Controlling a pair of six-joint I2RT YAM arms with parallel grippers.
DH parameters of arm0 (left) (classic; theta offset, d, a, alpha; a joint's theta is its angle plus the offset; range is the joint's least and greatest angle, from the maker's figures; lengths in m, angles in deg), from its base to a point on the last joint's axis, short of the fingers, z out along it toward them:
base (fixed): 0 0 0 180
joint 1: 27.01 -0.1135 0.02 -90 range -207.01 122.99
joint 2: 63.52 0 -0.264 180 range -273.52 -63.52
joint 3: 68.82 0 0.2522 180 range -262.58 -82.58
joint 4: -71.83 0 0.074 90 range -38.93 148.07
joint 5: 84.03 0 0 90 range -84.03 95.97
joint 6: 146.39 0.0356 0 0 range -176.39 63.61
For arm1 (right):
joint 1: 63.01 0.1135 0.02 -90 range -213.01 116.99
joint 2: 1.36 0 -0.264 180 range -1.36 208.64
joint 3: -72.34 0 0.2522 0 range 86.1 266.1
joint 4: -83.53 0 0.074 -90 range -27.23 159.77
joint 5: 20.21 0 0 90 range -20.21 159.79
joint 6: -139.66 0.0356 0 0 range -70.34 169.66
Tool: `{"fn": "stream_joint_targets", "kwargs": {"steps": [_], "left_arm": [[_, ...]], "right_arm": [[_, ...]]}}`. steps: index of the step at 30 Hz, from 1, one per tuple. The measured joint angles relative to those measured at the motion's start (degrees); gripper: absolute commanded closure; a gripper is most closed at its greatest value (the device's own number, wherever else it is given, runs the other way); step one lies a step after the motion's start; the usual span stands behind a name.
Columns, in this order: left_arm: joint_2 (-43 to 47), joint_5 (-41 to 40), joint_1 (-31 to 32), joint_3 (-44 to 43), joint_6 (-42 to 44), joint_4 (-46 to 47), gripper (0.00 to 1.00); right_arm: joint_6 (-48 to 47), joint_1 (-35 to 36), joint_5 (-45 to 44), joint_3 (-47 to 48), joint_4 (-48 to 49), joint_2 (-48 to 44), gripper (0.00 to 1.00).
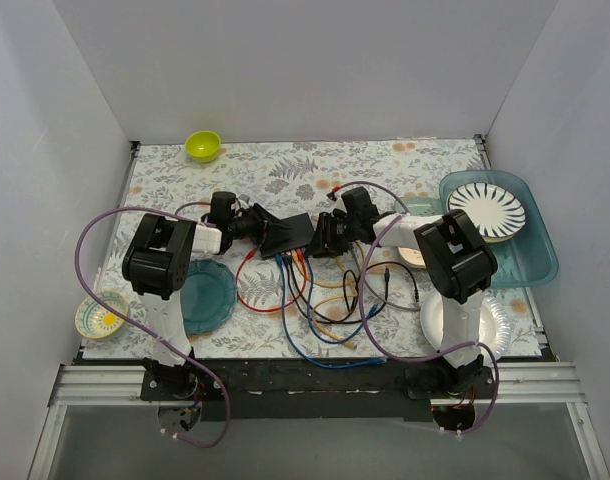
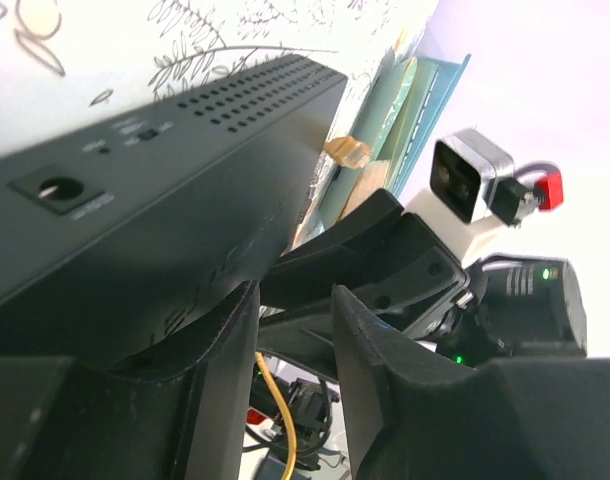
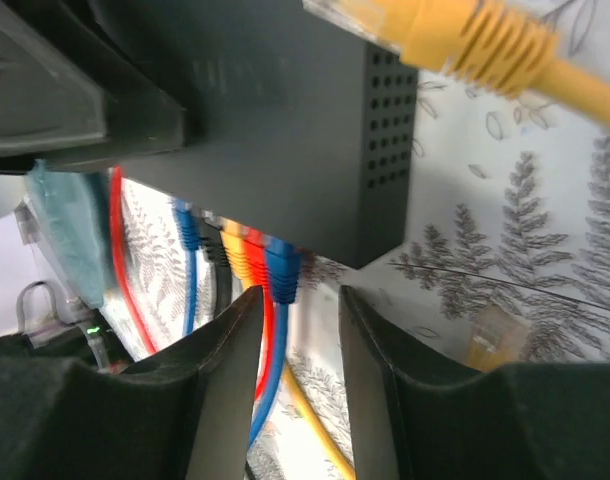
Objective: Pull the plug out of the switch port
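Note:
The dark switch (image 1: 293,232) lies mid-table between both grippers. Several plugs, red, blue, yellow and black (image 1: 290,260), sit in sockets along its near edge. My left gripper (image 1: 257,228) is at the switch's left end. In the left wrist view its jaws (image 2: 295,300) stand slightly apart with nothing between them, and the switch (image 2: 155,190) lies against the left finger. My right gripper (image 1: 323,237) is at the right end. It (image 3: 298,300) is open, with the end blue plug (image 3: 283,272) just between its fingertips, untouched. The switch (image 3: 285,120) fills the view above.
A loose yellow plug (image 3: 435,35) hangs by the switch and another lies on the cloth (image 3: 490,335). Tangled cables (image 1: 335,300) spread in front. Around them are a green bowl (image 1: 203,146), a teal plate (image 1: 207,295), a blue tray (image 1: 535,260) and a white plate (image 1: 495,325).

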Motion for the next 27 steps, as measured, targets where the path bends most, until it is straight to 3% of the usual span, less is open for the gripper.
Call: {"fn": "stream_joint_targets", "kwargs": {"steps": [16,22,27], "left_arm": [[1.7,-0.2,-0.1,2.3,0.6,-1.0,0.65],[1.9,-0.2,-0.1,2.5,1.2,-1.5,0.65],[2.1,-0.2,-0.2,2.5,1.9,-1.9,0.65]], "right_arm": [[7.6,0.0,3.4,0.6,6.5,3.9,0.59],[10.5,-0.1,3.3,0.8,8.0,5.0,0.75],[13.9,-0.4,3.4,-1.8,12.8,5.1,0.66]]}}
